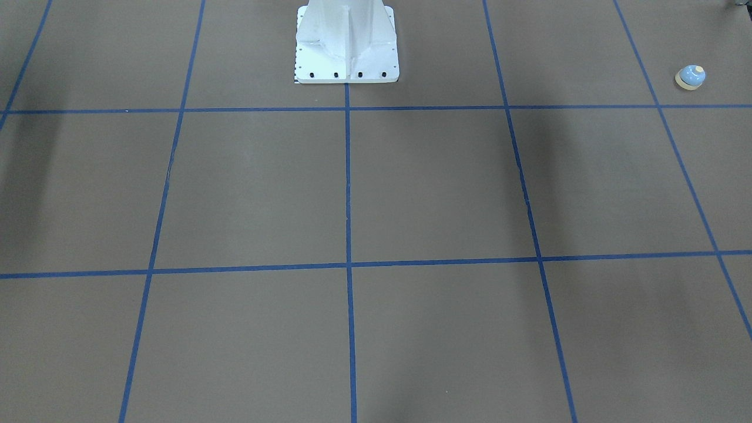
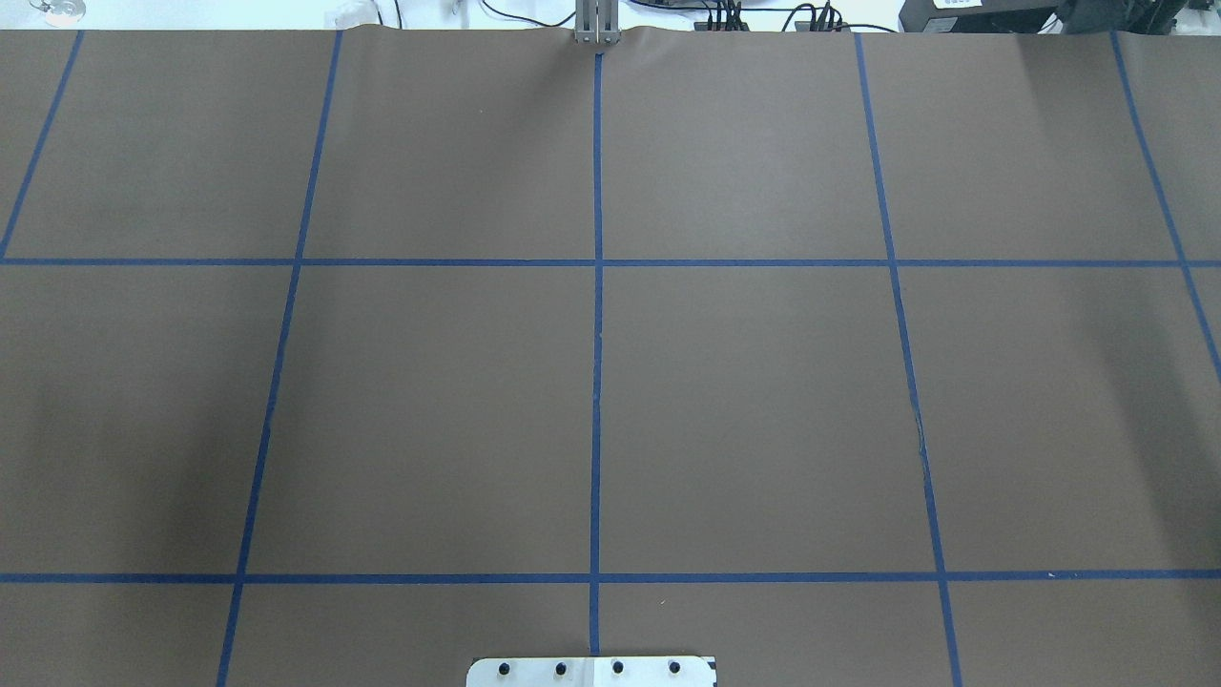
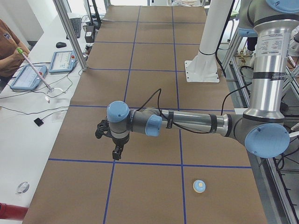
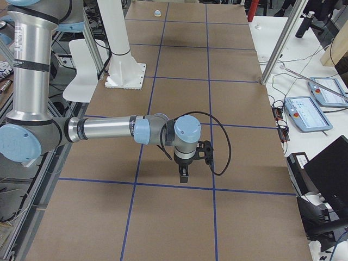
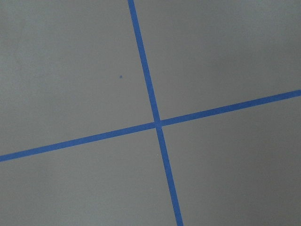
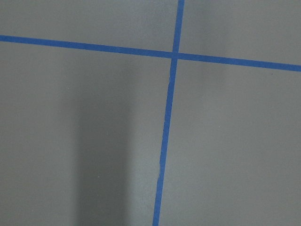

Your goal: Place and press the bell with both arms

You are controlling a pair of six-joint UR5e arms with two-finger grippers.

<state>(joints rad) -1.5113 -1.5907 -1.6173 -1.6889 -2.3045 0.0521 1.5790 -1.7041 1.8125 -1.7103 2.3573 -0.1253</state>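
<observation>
The light-blue bell (image 1: 690, 77) with a cream rim and button stands upright on the brown table, near the end on my left. It also shows in the exterior left view (image 3: 199, 185) and, small and far, in the exterior right view (image 4: 157, 12). My left gripper (image 3: 115, 153) hangs above the table over a blue tape line, well away from the bell. My right gripper (image 4: 184, 176) hangs above a tape line near the table's other end. Both show only in side views, so I cannot tell whether they are open or shut. Neither touches the bell.
The white bolted pedestal (image 1: 346, 44) stands at the robot's edge of the table. Blue tape lines (image 2: 597, 334) divide the brown table into squares. An operator's bench with tablets (image 3: 28, 77) and cables runs along the far side. Both wrist views show only table and tape.
</observation>
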